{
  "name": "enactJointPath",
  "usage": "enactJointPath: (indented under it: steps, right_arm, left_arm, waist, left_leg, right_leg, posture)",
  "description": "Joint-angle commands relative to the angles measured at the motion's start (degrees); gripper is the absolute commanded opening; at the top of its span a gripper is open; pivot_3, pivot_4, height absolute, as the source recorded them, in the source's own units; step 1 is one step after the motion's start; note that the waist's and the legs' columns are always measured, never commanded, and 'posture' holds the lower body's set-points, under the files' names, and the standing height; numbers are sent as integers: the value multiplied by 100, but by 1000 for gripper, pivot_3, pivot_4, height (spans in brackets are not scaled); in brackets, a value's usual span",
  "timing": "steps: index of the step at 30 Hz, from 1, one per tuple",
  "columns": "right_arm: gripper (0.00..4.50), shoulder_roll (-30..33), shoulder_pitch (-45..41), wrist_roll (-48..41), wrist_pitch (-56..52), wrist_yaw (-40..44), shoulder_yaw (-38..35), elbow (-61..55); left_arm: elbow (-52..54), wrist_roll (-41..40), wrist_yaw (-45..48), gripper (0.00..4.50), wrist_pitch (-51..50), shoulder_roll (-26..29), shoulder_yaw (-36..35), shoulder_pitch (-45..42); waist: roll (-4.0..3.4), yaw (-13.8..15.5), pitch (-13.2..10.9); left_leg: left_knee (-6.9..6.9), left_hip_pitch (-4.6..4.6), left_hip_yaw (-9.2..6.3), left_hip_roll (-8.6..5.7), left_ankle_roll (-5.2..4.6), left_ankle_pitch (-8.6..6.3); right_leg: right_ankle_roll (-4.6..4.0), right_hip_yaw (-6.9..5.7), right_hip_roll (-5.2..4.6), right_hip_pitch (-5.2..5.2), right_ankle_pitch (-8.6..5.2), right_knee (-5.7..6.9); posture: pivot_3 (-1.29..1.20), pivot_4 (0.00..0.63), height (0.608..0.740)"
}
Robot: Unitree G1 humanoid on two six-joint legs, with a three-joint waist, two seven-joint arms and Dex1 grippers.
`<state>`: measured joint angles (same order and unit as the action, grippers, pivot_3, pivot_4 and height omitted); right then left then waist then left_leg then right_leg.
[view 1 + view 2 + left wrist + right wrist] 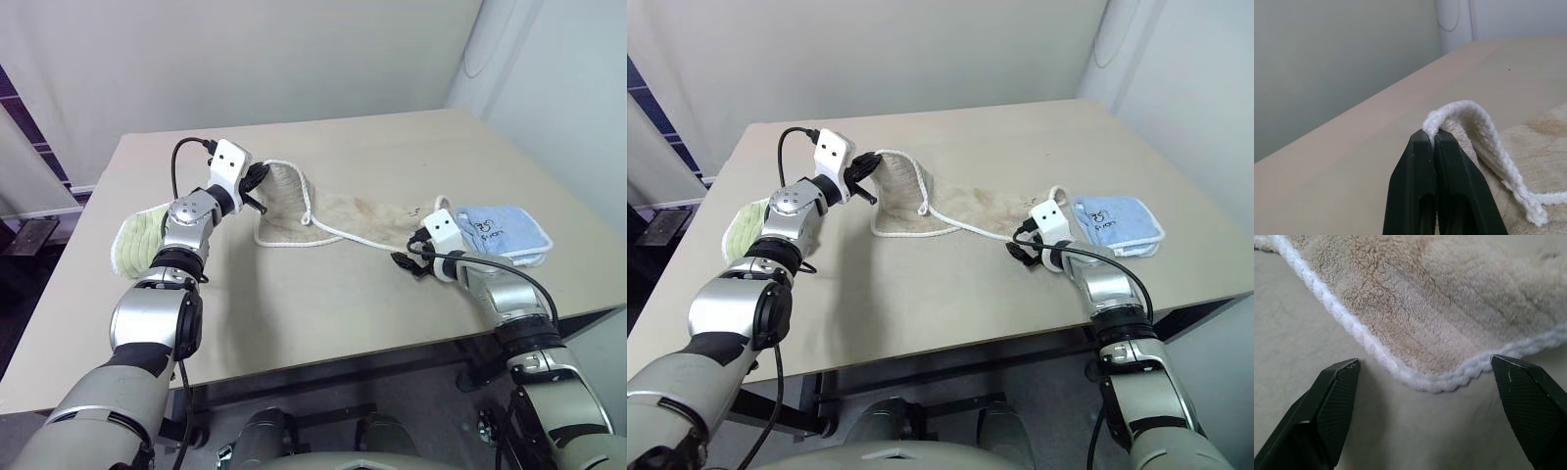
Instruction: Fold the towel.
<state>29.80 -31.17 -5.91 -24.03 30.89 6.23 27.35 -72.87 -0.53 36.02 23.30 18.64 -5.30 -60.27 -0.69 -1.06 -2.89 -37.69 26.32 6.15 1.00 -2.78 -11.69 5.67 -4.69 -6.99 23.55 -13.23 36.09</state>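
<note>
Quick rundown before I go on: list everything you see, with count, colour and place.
towel: one, beige with white corded edging, mid-table, one corner lifted.
light-blue cloth: one, folded, table's right side, beside the towel.
pale-green cloth: one, folded, table's left edge.
table: one, light tan.
left claw: black, shut on the towel's raised corner.
right claw: black, open, its fingers either side of the towel's near corner.
</note>
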Motion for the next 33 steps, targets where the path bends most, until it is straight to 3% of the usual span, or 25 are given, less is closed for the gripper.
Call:
enactJointPath:
  steps: [1, 3, 6, 12, 14, 15, 16, 17, 19, 20, 21, 22, 23, 24, 25, 27, 28, 29, 30, 32, 33]
  right_arm:
    - [4448, -67, -234, 369, 162, -22, 175, 377]
    - [4448, -98, -343, 486, 200, -39, 222, 601]
    - [3895, -166, -529, 563, 169, -66, 197, 975]
    - [1793, -240, -760, 658, 125, -123, 168, 1519]
    - [1072, -255, -803, 646, 66, -111, 135, 1592]
    - [719, -256, -822, 631, 3, -113, 112, 1609]
    - [356, -257, -858, 589, -84, -151, 48, 1651]
    - [70, -257, -892, 551, -154, -181, -13, 1685]
    - [23, -253, -945, 515, -235, -206, -85, 1741]
    - [23, -243, -952, 519, -252, -196, -94, 1734]
    - [23, -215, -926, 508, -237, -191, -137, 1632]
    - [23, -183, -852, 419, -150, -133, -248, 1346]
    - [23, -170, -781, 271, -134, -60, -408, 1033]
    - [23, -166, -696, 42, -108, 17, -652, 611]
    - [23, -164, -605, -178, -116, 101, -868, 195]
    - [23, -162, -380, -692, -266, 277, -1297, -745]
    - [23, -149, -272, -928, -379, 330, -1480, -1192]
    - [23, -122, -169, -1122, -461, 344, -1657, -1622]
    - [23, -93, -79, -1264, -554, 333, -1793, -1973]
    - [23, -13, 70, -1385, -612, 258, -1979, -2520]
    - [23, 10, 111, -1411, -637, 223, -2024, -2666]
  left_arm:
    - [239, -8, -40, 0, 91, 84, -33, -38]
    - [239, -11, -31, 0, 95, 96, -37, -36]
    - [232, -28, -19, 0, 88, 118, -54, -41]
    - [224, -54, 5, 0, 93, 189, -84, -4]
    - [222, -59, 7, 0, 90, 205, -87, 0]
    - [222, -65, 7, 0, 84, 220, -92, -2]
    - [218, -68, 3, 0, 76, 235, -97, -9]
    - [216, -72, -2, 0, 70, 248, -103, -13]
    - [210, -78, -4, 0, 61, 262, -109, -21]
    - [208, -82, -2, 0, 55, 268, -113, -25]
    - [206, -80, -2, 0, 48, 282, -114, -22]
    - [200, -76, -1, 0, 33, 293, -111, -21]
    - [197, -72, 4, 0, 21, 301, -109, -19]
    - [195, -68, 8, 0, 13, 304, -106, -20]
    - [192, -67, 8, 0, 5, 304, -104, -22]
    - [190, -69, 10, 0, -17, 302, -109, -32]
    - [192, -75, 23, 0, -29, 303, -117, -37]
    - [191, -83, 44, 0, -44, 304, -126, -45]
    - [191, -95, 74, 0, -59, 306, -136, -51]
    - [196, -144, 172, 0, -81, 307, -174, -64]
    - [197, -159, 209, 0, -85, 306, -189, -68]
  waist:
    - [2, -4, 1]
    - [5, -8, 3]
    - [9, -9, 6]
    - [18, 44, 13]
    - [65, 102, 40]
    - [115, 135, 47]
    - [127, 154, 37]
    - [105, 170, 39]
    - [11, 163, 26]
    - [-55, 137, 30]
    - [-102, 161, 59]
    - [-41, 200, 70]
    - [36, 215, 66]
    - [79, 228, 58]
    - [71, 203, 54]
    - [46, 141, 52]
    - [32, 118, 50]
    - [33, 69, 50]
    - [36, 17, 49]
    - [38, -24, 48]
    - [47, -31, 45]
  left_leg:
    - [-2, 0, 0, 1, 0, 0]
    - [-3, -1, 0, 2, 1, 0]
    - [-2, -3, 0, 6, 1, -1]
    - [54, 7, 56, 47, 3, -1]
    - [104, 9, 176, 113, 6, 0]
    - [152, 1, 264, 122, 18, 8]
    - [179, -29, 357, 130, 30, 16]
    - [156, -42, 391, 143, 63, 34]
    - [-86, -45, 130, 158, 118, 61]
    - [-134, -7, -16, 144, 136, 20]
    - [-116, 35, -122, 156, 130, 2]
    - [-17, 127, -142, 195, 126, 1]
    - [89, 105, -50, 176, 125, 4]
    - [194, 24, 11, 80, 116, 13]
    - [245, 13, 9, -25, 139, 53]
    - [211, 21, 1, -19, 319, 167]
    - [151, 32, -49, -3, 333, 181]
    - [139, 44, -96, -7, 288, 183]
    - [137, 48, -110, -13, 138, 164]
    - [140, 51, -105, -17, 72, 153]
    - [138, 47, -97, -19, 58, 146]
  right_leg:
    - [-1, 0, 0, 1, 5, -1]
    - [-4, 0, 0, 1, 15, -2]
    - [-11, -3, 0, 1, 35, -6]
    - [-53, -10, 4, -5, 88, -19]
    - [-78, 2, 0, 24, 81, 51]
    - [-177, 18, -8, 76, 17, 166]
    - [-218, 71, -16, 125, -54, 203]
    - [-167, 83, -32, 165, -69, 220]
    - [-190, -90, -79, 166, -52, 218]
    - [-195, -218, -98, 137, -33, 187]
    - [-166, -314, -3, 59, 75, 33]
    - [-206, -341, 69, -15, 160, 25]
    - [-216, -324, 65, -43, -75, 337]
    - [-229, -234, 77, -149, -418, 401]
    - [-198, -117, 70, -143, -614, 368]
    - [-242, -135, 6, -123, -605, 389]
    - [-245, -164, 15, -135, -606, 394]
    - [-243, -189, 20, -145, -606, 393]
    - [-227, -215, 20, -163, -597, 378]
    - [-126, -225, 26, -198, -534, 311]
    - [-115, -225, 25, -205, -528, 301]
  posture:
    - [0, 0, 721]
    - [0, 0, 721]
    - [0, 0, 721]
    - [0, 0, 721]
    - [0, 0, 721]
    - [0, 0, 721]
    - [0, 0, 721]
    - [0, 0, 721]
    - [0, 0, 721]
    - [0, 0, 721]
    - [0, 0, 721]
    - [0, 0, 721]
    - [0, 0, 721]
    - [0, 0, 721]
    - [0, 0, 721]
    - [0, 0, 721]
    - [0, 0, 721]
    - [0, 0, 721]
    - [0, 0, 721]
    - [0, 0, 721]
    - [0, 0, 721]
